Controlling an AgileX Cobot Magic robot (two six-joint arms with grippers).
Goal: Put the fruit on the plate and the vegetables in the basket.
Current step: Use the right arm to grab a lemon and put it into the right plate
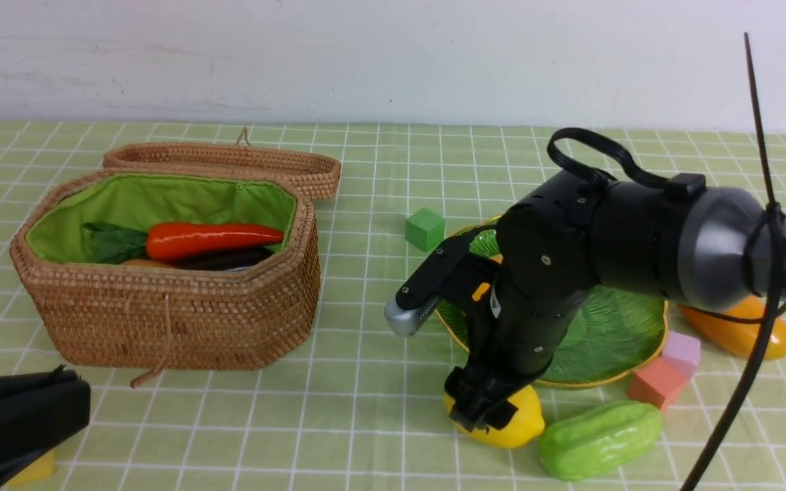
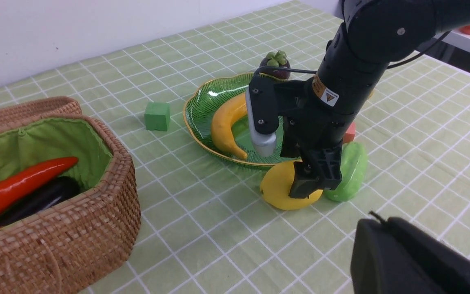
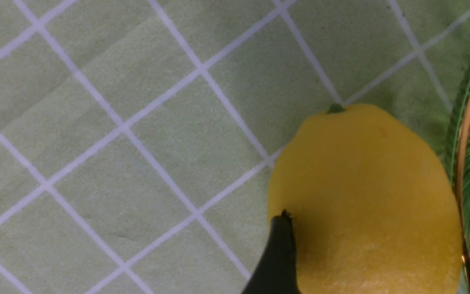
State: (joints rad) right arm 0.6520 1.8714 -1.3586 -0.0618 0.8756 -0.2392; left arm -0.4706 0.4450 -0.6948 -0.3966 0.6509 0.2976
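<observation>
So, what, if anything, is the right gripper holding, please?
Nothing, it seems: the right gripper stands open astride the lemon's middle; the lemon rests on the tablecloth.

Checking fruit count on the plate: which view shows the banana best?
Left wrist view: the banana lies in plain sight on the plate, only its far end behind the right arm. Front view: that arm blocks it. Right wrist view: no banana, just the lemon and a strip of plate rim.

Front camera looks forward; left wrist watches from aside; right wrist sits close; all share the glossy yellow lemon (image 1: 528, 417).
</observation>
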